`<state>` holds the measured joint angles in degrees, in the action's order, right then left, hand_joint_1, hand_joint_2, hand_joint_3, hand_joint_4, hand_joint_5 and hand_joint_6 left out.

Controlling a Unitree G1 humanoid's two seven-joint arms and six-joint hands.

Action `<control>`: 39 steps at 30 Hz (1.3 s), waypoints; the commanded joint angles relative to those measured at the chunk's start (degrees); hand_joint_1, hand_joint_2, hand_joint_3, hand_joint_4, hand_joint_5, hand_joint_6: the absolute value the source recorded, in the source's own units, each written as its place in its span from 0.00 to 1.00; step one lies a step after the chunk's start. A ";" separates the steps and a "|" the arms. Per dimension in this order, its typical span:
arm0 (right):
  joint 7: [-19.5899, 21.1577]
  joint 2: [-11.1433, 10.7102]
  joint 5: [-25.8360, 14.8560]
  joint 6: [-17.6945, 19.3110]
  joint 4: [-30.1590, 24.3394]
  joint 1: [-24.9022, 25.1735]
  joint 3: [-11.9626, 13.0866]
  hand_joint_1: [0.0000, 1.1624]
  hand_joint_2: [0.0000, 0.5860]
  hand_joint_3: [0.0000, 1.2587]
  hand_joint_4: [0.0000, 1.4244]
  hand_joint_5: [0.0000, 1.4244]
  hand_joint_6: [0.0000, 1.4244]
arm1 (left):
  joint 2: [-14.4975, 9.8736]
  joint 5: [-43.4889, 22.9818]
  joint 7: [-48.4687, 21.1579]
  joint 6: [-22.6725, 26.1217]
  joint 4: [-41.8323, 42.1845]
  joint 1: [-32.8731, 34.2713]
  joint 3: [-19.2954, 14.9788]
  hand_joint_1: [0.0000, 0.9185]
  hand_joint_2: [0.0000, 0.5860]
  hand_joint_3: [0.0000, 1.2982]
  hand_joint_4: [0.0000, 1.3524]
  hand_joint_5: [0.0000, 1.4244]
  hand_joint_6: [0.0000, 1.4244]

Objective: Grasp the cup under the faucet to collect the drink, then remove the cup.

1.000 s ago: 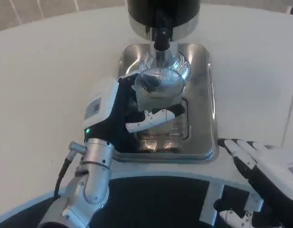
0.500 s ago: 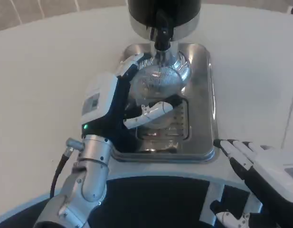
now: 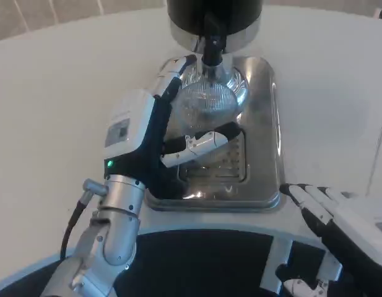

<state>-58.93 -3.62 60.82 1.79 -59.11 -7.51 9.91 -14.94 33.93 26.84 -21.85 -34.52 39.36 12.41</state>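
A clear plastic cup [image 3: 206,104] stands on the steel drip tray [image 3: 265,124], right under the black faucet [image 3: 211,46] of the dispenser. My left hand [image 3: 155,133] reaches open around the cup from its left side, fingers reaching round the far side and the thumb across the near side. My right hand [image 3: 339,223] rests at the lower right by the tray's front corner, fingers apart and holding nothing. The cup's contents cannot be made out.
The dispenser's black and chrome body [image 3: 213,15] rises at the top centre behind the tray. A slotted grate [image 3: 223,162] lies in the tray in front of the cup. White tabletop [image 3: 54,111] spreads to the left and right.
My left hand has opened wider around the cup, which is still under the faucet. The right hand has stayed almost still.
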 commanded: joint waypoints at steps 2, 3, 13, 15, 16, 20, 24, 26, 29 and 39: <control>0.73 0.60 -2.10 1.11 -0.89 -0.19 1.58 0.39 0.70 0.00 0.00 0.00 0.00 | -2.42 -1.82 -2.87 1.49 3.99 -3.84 -2.18 0.19 0.04 0.11 0.05 0.17 0.18; 0.69 0.67 -2.28 1.06 -0.89 -0.01 1.79 0.39 0.70 0.00 0.00 0.00 0.00 | -2.69 -2.10 -3.27 1.66 4.61 -4.33 -2.52 0.18 0.04 0.11 0.05 0.17 0.18; 0.94 1.93 -2.04 -2.48 -0.89 2.74 0.08 0.39 0.71 0.02 0.00 0.00 0.00 | -7.19 -4.25 -6.13 2.08 10.06 -9.49 -6.83 0.16 0.06 0.11 0.06 0.17 0.18; 0.92 2.27 -1.86 -3.96 -0.89 3.55 -0.60 0.39 0.71 0.02 0.00 0.00 0.00 | -7.94 -4.44 -6.76 1.94 10.98 -10.36 -7.23 0.16 0.06 0.11 0.06 0.17 0.18; 0.93 2.31 -1.79 -4.57 -0.89 3.86 -0.85 0.39 0.71 0.02 0.00 0.00 0.00 | -8.42 -4.52 -7.10 1.74 11.58 -10.99 -7.50 0.16 0.06 0.11 0.06 0.17 0.19; -0.27 2.63 -1.23 -9.82 -0.78 7.94 -1.95 0.39 0.71 0.02 0.00 0.00 0.00 | -10.78 -4.74 -8.52 0.42 14.64 -14.18 -8.42 0.16 0.06 0.11 0.08 0.17 0.19; -2.61 2.20 -1.22 -19.75 2.38 17.79 -2.58 0.37 0.70 0.00 0.00 0.00 0.00 | -12.65 -4.95 -9.89 -0.72 17.73 -17.39 -9.34 0.16 0.06 0.12 0.10 0.18 0.19; -2.84 1.74 -1.62 -23.69 4.37 21.78 -2.85 0.35 0.72 0.00 0.00 0.00 0.00 | -13.16 -5.15 -10.53 -1.04 18.78 -18.64 -9.87 0.16 0.06 0.12 0.10 0.18 0.19; -2.15 1.04 -3.27 -28.89 7.61 27.29 -3.39 0.32 0.72 0.00 0.00 0.00 0.00 | -14.50 -5.62 -11.87 -1.97 20.33 -21.20 -10.83 0.16 0.06 0.12 0.10 0.18 0.19; 5.04 -0.60 -11.88 -38.87 13.76 35.20 -6.84 0.29 0.74 0.00 0.00 0.00 0.00 | -16.53 -7.00 -14.16 -2.87 23.69 -26.84 -13.58 0.15 0.06 0.13 0.12 0.19 0.19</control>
<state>-55.90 -4.12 50.75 -35.60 -45.72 26.20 4.52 -30.59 27.52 13.60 -23.99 -11.70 14.17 -0.16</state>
